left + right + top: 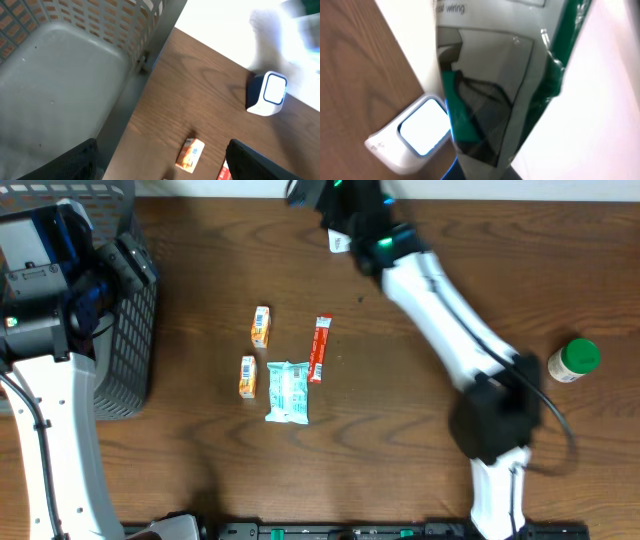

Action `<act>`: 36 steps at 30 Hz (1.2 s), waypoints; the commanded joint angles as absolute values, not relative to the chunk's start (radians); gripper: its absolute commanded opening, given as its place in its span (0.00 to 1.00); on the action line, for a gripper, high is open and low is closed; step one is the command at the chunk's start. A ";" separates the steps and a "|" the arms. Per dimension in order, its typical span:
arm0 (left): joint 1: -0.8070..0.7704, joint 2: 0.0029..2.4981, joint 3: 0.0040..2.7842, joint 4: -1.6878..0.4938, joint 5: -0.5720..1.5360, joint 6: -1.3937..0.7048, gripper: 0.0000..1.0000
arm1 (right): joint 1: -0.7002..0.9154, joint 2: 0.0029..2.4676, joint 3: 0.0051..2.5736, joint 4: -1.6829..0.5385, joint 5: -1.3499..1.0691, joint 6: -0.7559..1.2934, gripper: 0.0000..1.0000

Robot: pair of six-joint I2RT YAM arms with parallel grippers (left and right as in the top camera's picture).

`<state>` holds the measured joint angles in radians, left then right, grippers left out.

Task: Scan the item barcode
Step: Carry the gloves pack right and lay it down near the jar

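Observation:
My right gripper (481, 174) is shut on the bottom edge of a silver and green foil packet (495, 85), which fills the right wrist view and stands upright. Just left of the packet sits the white barcode scanner (415, 134), its pale window facing up, at the table's far edge. In the overhead view the right gripper (322, 198) reaches to the top edge beside the scanner (338, 243). The left wrist view shows the scanner (267, 93) too. My left gripper (160, 170) hangs open and empty over the basket's rim.
A grey mesh basket (128, 330) stands at the left. Mid-table lie two small orange boxes (261, 326) (247, 376), a red stick pack (320, 348) and a teal and white packet (287, 392). A green-lidded bottle (573, 360) stands at the right.

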<state>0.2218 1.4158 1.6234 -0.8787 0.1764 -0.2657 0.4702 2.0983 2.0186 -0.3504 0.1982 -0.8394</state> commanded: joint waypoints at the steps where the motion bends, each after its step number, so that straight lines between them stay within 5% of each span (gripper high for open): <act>1: 0.224 1.418 1.623 -0.878 0.167 -0.274 0.82 | 0.419 1.950 2.034 -0.506 0.124 -0.605 0.01; 8: 0.224 1.418 1.622 -0.878 0.167 -0.274 0.82 | 0.252 1.809 2.034 -0.978 -0.117 -0.293 0.01; 17: 0.224 1.418 1.623 -0.878 0.167 -0.274 0.82 | 0.026 1.839 1.927 -1.404 -0.303 -0.286 0.01; 33: 0.224 1.418 1.623 -0.878 0.167 -0.274 0.82 | -0.130 1.839 1.325 -0.923 0.015 -0.217 0.02; 35: 0.224 1.418 1.623 -0.878 0.167 -0.274 0.82 | -0.134 1.839 1.306 -0.900 0.042 -0.216 0.12; 36: 0.224 1.418 1.623 -0.878 0.167 -0.274 0.82 | -0.135 1.839 1.303 -0.897 0.045 -0.216 0.30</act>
<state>0.2218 1.4158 1.6234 -0.8787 0.1764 -0.2657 -0.1284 1.8412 1.3174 -0.9100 -0.0345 -0.2302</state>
